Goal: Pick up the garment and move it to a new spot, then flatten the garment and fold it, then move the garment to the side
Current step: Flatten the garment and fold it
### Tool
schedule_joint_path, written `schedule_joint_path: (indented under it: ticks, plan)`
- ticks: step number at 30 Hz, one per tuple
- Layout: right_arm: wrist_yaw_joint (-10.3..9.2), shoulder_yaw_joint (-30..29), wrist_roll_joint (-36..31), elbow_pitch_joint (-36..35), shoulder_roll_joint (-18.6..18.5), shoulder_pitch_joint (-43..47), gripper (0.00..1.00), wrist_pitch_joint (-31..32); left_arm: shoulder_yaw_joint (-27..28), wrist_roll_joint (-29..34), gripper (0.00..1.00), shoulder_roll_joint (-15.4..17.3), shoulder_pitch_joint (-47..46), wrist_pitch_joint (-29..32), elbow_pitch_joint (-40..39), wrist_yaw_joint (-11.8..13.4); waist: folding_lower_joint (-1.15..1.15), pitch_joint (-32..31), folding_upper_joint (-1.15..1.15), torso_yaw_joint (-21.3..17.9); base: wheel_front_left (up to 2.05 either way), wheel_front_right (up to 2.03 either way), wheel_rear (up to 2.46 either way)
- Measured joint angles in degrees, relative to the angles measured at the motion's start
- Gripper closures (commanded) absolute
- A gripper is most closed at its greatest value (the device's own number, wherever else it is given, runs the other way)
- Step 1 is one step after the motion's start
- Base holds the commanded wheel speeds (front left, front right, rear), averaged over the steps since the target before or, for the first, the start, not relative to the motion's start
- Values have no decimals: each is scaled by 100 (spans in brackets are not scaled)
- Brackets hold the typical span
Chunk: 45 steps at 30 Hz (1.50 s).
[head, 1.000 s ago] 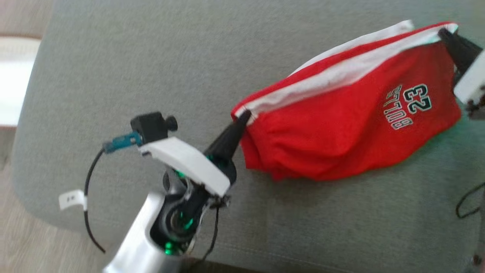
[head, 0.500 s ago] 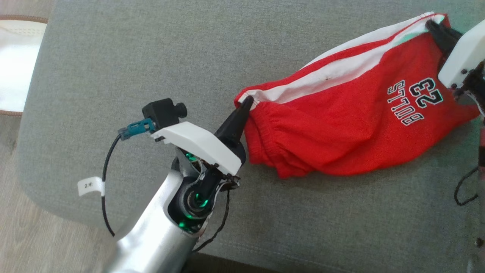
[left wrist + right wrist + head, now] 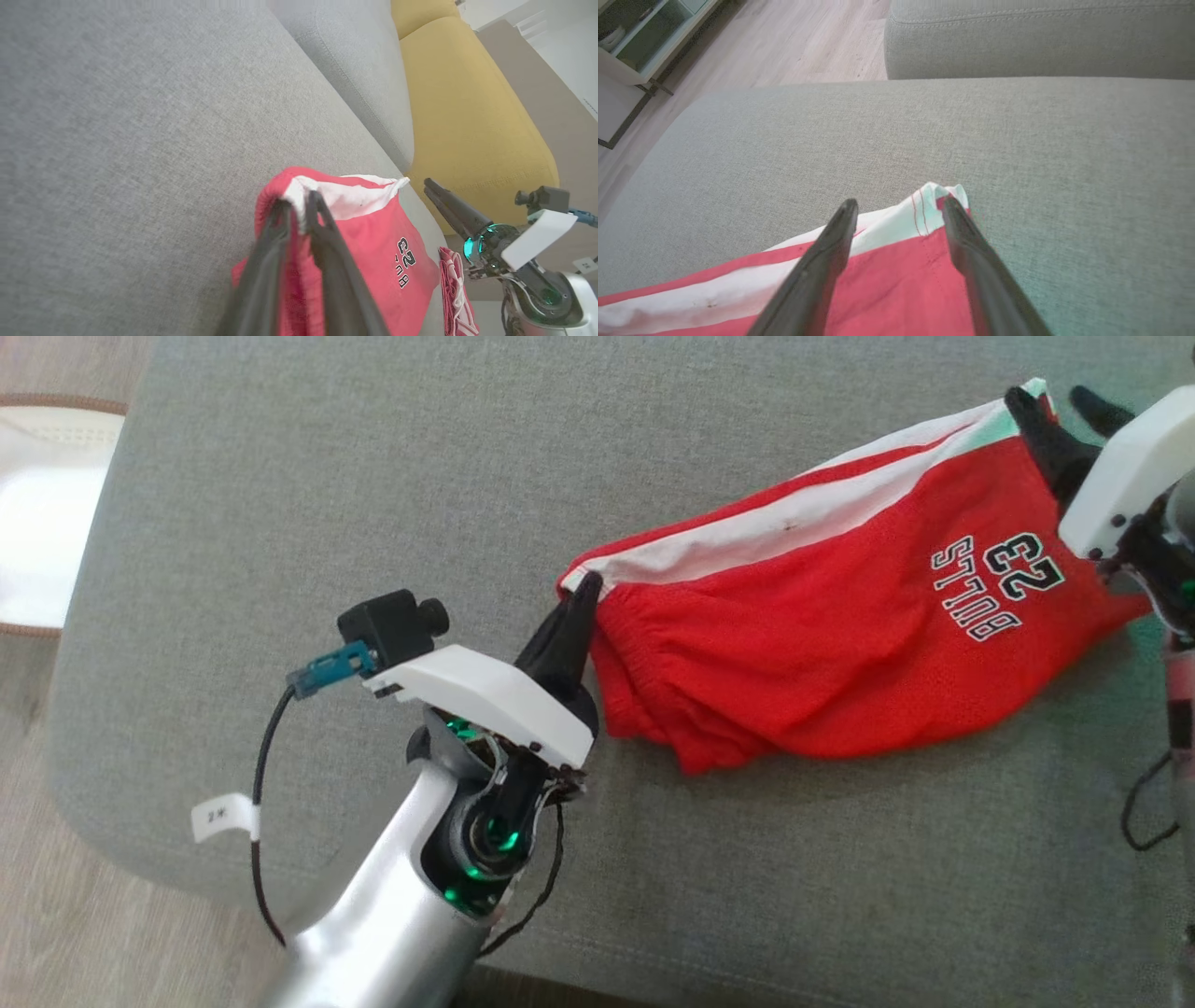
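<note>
The garment (image 3: 840, 653) is a pair of red shorts with a white side stripe and "BULLS 23" lettering. It lies stretched across the grey sofa seat (image 3: 373, 476). My left gripper (image 3: 586, 588) is at its left waistband corner. In the left wrist view the fingers (image 3: 280, 219) stand barely apart, pinching the white band of the garment (image 3: 373, 242). My right gripper (image 3: 1055, 403) is at the far right hem corner, open. In the right wrist view its gripper (image 3: 899, 203) has the white corner of the garment (image 3: 901, 280) lying loose between the fingers.
A yellow sofa section (image 3: 467, 116) adjoins the grey seat on the right. Another red and white cloth (image 3: 451, 289) hangs near that edge. A grey back cushion (image 3: 1041, 42) bounds the far side. A pale round object (image 3: 37, 513) sits on the wooden floor at left.
My right gripper has opened and let go of the hem corner. The garment has sunk lower onto the seat. My left gripper stays at the waistband corner.
</note>
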Motion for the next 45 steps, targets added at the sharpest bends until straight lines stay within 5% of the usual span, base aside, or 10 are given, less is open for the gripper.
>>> schedule_joint_path:
  ticks: [9,16,23,24,25,33,45]
  plan:
    - [0,370,2,-377,-672,234,0,655,-526,1390,0,478,387,-809,-386,521,0,-290,0,-114,0,0,0]
    - [0,314,-125,-520,-720,678,0,1091,-775,2375,0,654,670,-1133,-625,998,0,-194,0,-32,0,0,0]
    - [0,233,-632,-442,-684,667,0,1343,-725,3243,0,517,670,-1211,-760,1055,0,86,0,220,0,0,0]
    - [0,211,-641,-436,-670,631,58,1362,-688,3339,0,465,673,-1212,-786,1048,0,111,0,246,0,0,0]
    - [0,151,-639,-414,-621,584,100,1362,-661,3421,0,432,678,-1212,-790,1017,0,127,0,262,0,0,0]
    - [0,-463,-151,-411,229,864,100,1103,-152,3992,0,377,1262,-1214,-734,704,0,-78,0,-136,0,0,0]
    - [0,-2432,-53,-650,450,2011,100,934,683,4624,0,366,2073,-1232,-781,242,0,-745,0,-761,0,0,0]
